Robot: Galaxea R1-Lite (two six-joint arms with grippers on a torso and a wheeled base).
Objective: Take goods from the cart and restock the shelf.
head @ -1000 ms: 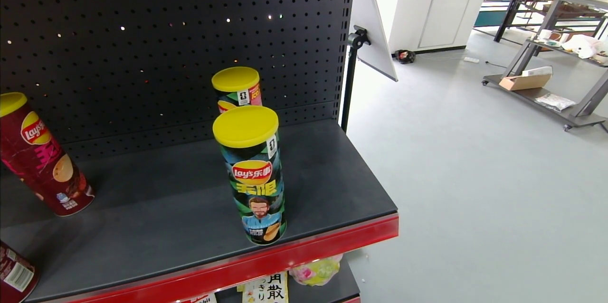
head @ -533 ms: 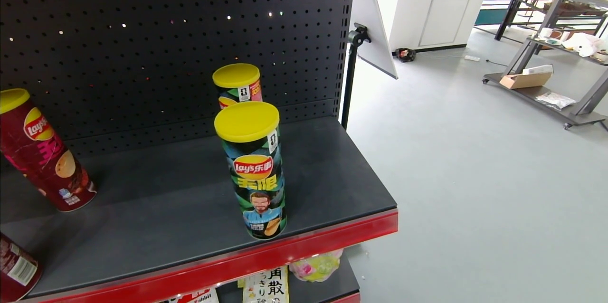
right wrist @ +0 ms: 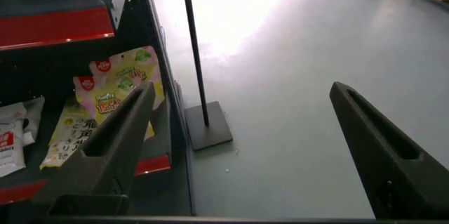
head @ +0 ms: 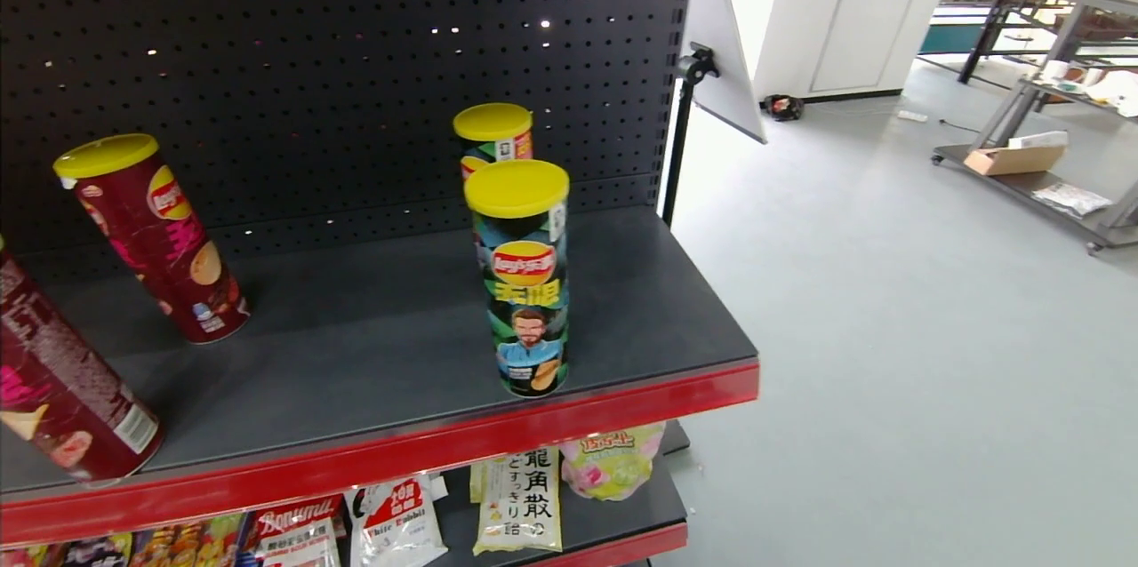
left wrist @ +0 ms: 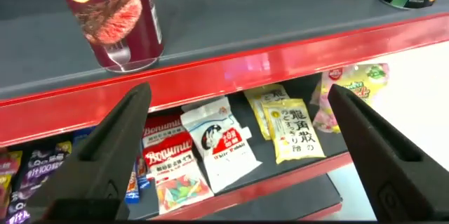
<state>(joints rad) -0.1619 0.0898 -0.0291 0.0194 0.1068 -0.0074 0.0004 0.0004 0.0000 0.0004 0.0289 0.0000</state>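
Observation:
A green-and-black chip can [head: 524, 283] with a yellow lid stands upright near the front edge of the dark shelf [head: 373, 345]. A second one [head: 493, 136] stands behind it by the pegboard. Two dark red chip cans [head: 151, 234] [head: 62, 380] stand at the shelf's left. My left gripper [left wrist: 238, 90] is open and empty in front of the shelf's red front edge [left wrist: 280, 62], just below a red can [left wrist: 112, 20]. My right gripper [right wrist: 242, 87] is open and empty over the grey floor [right wrist: 316, 55] beside the shelf's right end.
Snack bags [head: 524, 496] lie on the lower shelf, among them a yellow-green bag [right wrist: 119, 83]. A black pole on a square base [right wrist: 207, 122] stands by the shelf's right side, carrying a white board [head: 725, 51]. Open floor stretches right toward a wheeled rack [head: 1040, 167].
The head camera has moved: the whole picture shifted right and pulled back, showing more of the red cans and the lower shelf. The cans themselves have not moved.

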